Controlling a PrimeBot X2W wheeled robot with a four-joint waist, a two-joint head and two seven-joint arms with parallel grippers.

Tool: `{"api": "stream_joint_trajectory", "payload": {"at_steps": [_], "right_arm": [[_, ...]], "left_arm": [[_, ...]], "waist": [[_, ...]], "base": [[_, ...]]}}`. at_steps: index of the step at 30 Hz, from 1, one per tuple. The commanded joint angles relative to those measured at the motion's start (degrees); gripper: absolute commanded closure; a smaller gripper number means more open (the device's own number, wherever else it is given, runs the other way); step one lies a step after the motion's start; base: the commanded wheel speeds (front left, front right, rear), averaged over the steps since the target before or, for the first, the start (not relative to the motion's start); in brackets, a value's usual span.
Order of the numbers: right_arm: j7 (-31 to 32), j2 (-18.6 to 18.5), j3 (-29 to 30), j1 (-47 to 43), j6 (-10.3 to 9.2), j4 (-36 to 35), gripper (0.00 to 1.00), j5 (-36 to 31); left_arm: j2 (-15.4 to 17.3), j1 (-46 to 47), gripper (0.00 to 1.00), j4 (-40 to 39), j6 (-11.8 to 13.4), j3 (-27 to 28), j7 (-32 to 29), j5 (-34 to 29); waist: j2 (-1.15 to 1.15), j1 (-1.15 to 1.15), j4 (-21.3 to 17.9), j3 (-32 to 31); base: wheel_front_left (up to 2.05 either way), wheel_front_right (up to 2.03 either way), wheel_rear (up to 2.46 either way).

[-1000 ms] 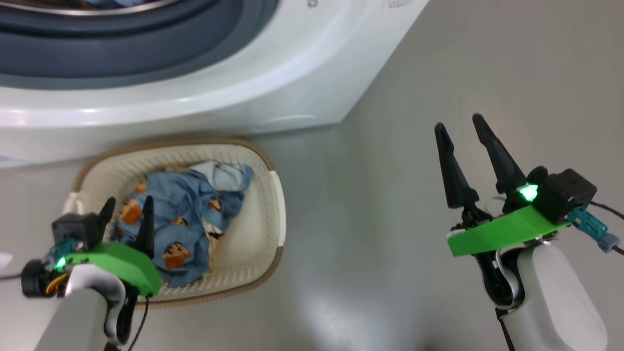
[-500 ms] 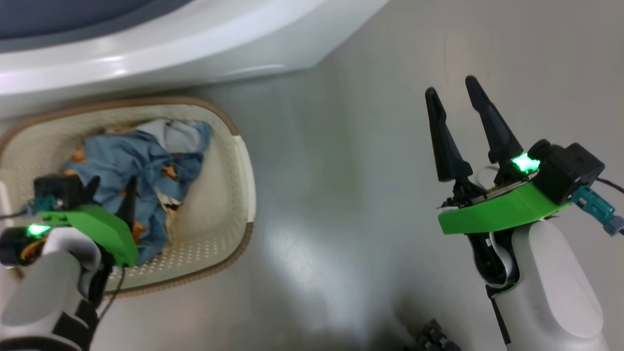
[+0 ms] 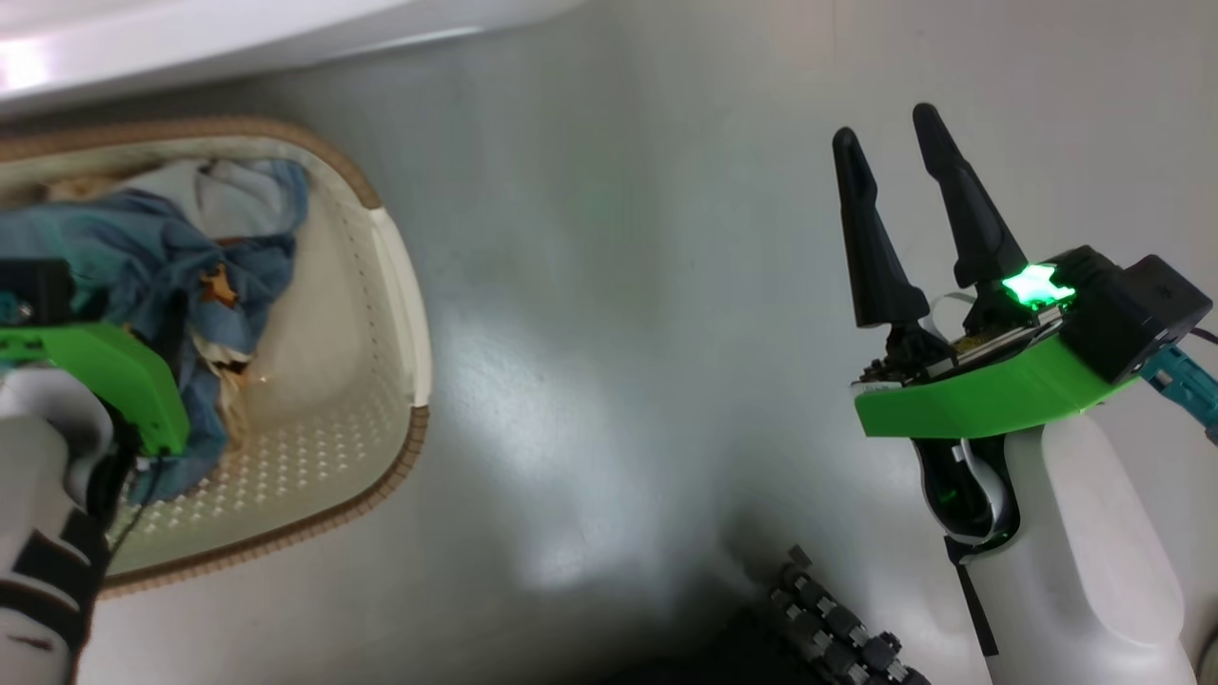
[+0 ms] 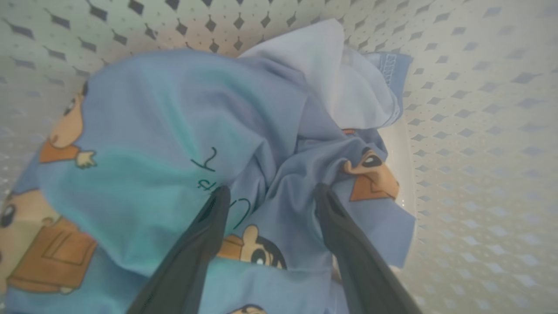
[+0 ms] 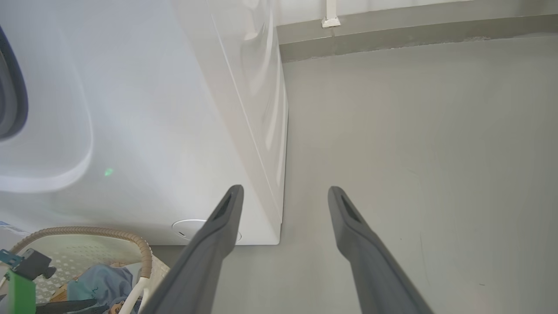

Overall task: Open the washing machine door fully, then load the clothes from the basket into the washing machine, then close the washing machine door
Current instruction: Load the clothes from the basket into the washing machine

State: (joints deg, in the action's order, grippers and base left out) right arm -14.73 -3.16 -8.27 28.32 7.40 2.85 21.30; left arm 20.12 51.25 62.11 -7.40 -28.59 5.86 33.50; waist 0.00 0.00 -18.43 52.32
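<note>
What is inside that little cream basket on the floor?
A bundle of light blue clothes printed with cartoon figures, plus a pale piece. The left gripper, open, points into it. Part of the basket floor is bare; whatever lies beneath the bundle is covered.

Laundry corner, home or test room, cannot tell which. White washing machine (image 5: 144, 131) is standing on a smooth grey floor (image 5: 414, 152), with a grey skirting strip (image 5: 414, 32) running along the floor's far edge. Cream basket (image 3: 404, 285) with a brown rim is sitting on the floor right before the machine, holding blue cartoon-print clothes (image 4: 174, 122).
</note>
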Motion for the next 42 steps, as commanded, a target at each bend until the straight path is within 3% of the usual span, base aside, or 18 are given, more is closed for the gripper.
{"api": "stream_joint_trajectory", "payload": {"at_steps": [1,10,16,17,18,19,29,42], "right_arm": [[-0.3,0.3,-0.8,-0.8,0.09,-1.5,0.0,0.4],[-0.3,0.3,-0.9,-0.5,0.09,-1.5,0.0,0.5],[-0.3,0.3,-1.2,-0.4,0.09,-1.4,0.0,0.7],[-0.3,0.3,-1.3,-0.4,0.09,-1.3,0.0,0.8],[-0.3,0.3,-1.3,-0.4,0.09,-1.3,0.0,0.8],[-0.3,0.3,-1.3,-0.3,0.09,-1.3,0.0,0.8],[-0.3,0.3,-1.0,0.2,0.09,-0.7,0.0,0.8],[-0.3,0.3,-0.4,-0.7,0.09,1.5,0.0,-0.4]], "left_arm": [[2.5,0.6,0.0,0.6,-0.1,0.3,-0.5,0.8],[2.5,4.1,0.0,5.9,-0.1,-2.3,-3.4,2.0],[2.6,4.0,0.0,7.0,-0.1,-4.9,-9.6,4.0],[2.6,3.9,0.27,7.0,-0.1,-5.3,-10.5,4.5],[2.8,4.0,0.9,6.8,-0.1,-5.6,-11.0,4.9],[2.9,4.0,1.0,6.7,-0.1,-5.9,-11.2,5.2],[3.4,2.7,1.0,4.2,-0.1,-7.9,-5.0,9.1],[2.9,-4.0,1.0,-0.9,-0.1,-11.3,4.5,15.5]], "waist": [[0.0,0.0,-1.3,2.5],[0.0,0.0,-1.3,3.6],[0.0,0.0,-1.4,3.5],[0.0,0.0,-1.4,3.5],[0.0,0.0,-1.4,3.5],[0.0,0.0,-1.4,3.5],[0.0,0.0,-0.7,0.2],[0.0,0.0,2.2,-10.5]], "base": [[0.0,0.0,0.0],[0.0,0.0,0.0],[0.0,0.0,0.0],[0.0,0.0,0.0],[0.0,0.0,0.0],[0.0,0.0,0.0],[0.0,0.0,0.0],[0.0,0.0,0.0]]}}
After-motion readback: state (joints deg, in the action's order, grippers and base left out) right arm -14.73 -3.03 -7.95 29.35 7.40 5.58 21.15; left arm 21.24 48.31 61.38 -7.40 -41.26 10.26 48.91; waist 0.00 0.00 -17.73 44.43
